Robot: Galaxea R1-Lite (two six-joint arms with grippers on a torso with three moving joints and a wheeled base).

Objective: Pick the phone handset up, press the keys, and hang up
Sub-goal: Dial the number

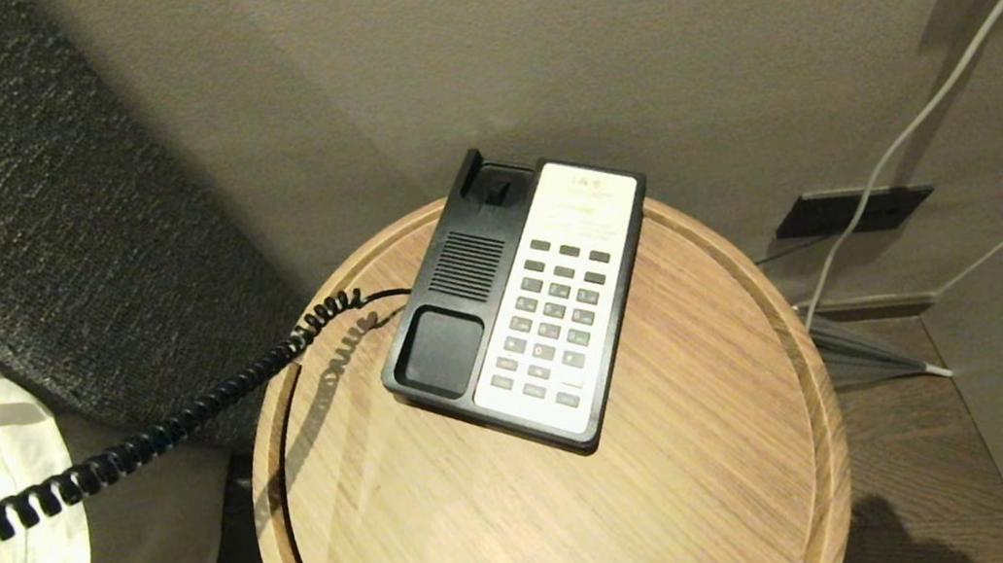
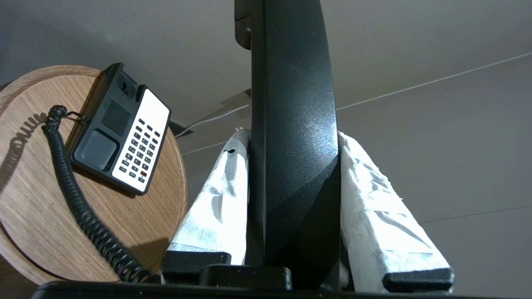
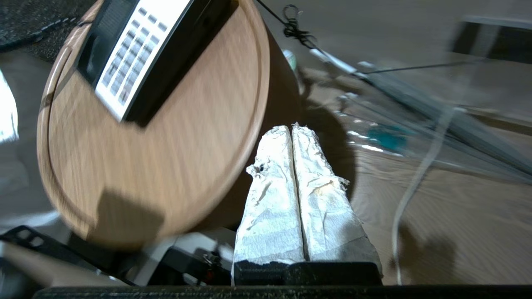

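Left wrist view shows you the handset point(image 2: 291, 137) clamped between the left gripper's point(image 2: 291, 143) white-wrapped fingers point(image 2: 374, 199), standing lengthwise past their tips. From it the coiled cord point(image 2: 79, 203) runs off to one side of those fingers to the phone base point(image 2: 120, 128), which sits on the round wooden desk point(image 2: 37, 224), well apart from the fingers. Your right gripper point(image 3: 292, 132) has its wrapped fingers point(image 3: 270, 207) pressed together on nothing, just off the desk's edge, the base's keypad point(image 3: 133, 54) farther beyond their tips.
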